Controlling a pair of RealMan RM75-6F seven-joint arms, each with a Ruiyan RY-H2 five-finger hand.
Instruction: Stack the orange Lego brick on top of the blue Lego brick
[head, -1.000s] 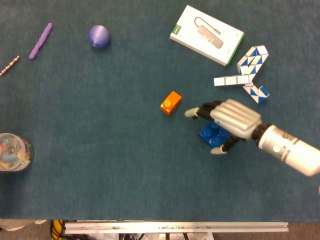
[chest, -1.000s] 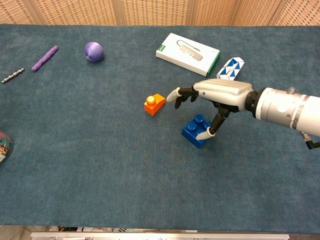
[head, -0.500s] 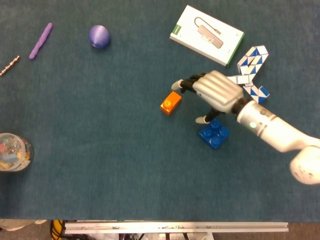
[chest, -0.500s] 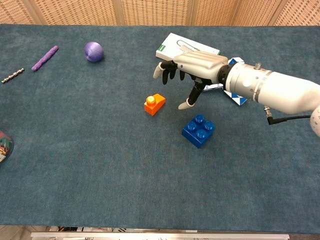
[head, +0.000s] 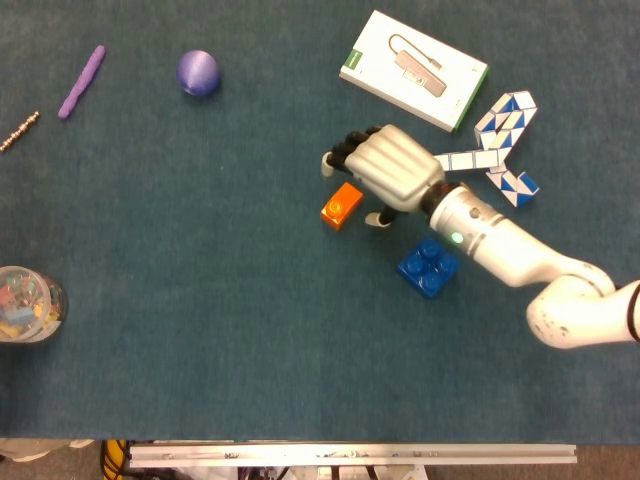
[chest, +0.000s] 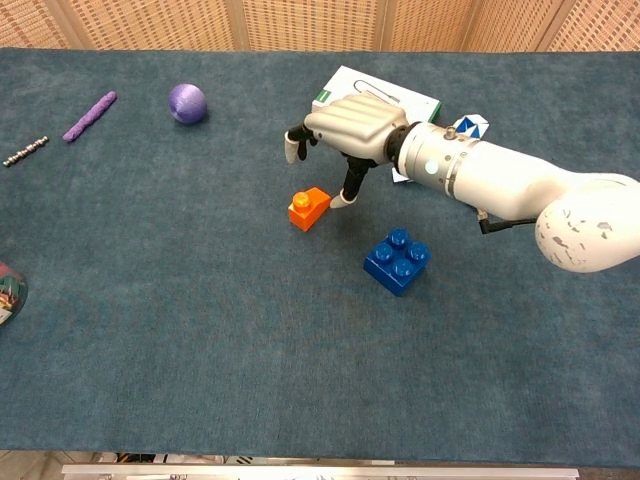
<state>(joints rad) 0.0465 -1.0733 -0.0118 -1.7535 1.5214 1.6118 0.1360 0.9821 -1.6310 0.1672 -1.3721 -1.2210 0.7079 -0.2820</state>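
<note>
**Right hand poised just above the orange brick, blue brick waiting to the lower right**

The orange Lego brick (head: 341, 205) lies on the blue tabletop (head: 200, 320) near the middle of the head view, and the right hand (head: 388, 172) is directly beside it, on its upper right side. In the chest view the right hand (chest: 345, 125) hangs over the orange Lego brick (chest: 309, 208): the fingers reach past the brick on its far side and the thumb comes down just to the right of it. The fingers are apart and curved, with nothing between them, so the hand holds nothing at this moment. I cannot tell whether the thumb tip touches the brick or only stands very near.

The long axis of the brick runs from lower left to upper right in the head view, so the fingers and thumb seem to stand at its long sides. In my judgement, the hand must go down a little and close on the brick.

The blue Lego brick (head: 428, 267) lies to the lower right of the orange one, apart from it, close under the right forearm. After the grasp, the carry goes toward the lower right of the frame.

The left hand is not seen in any view, so the right one is clearly the nearer.
</note>
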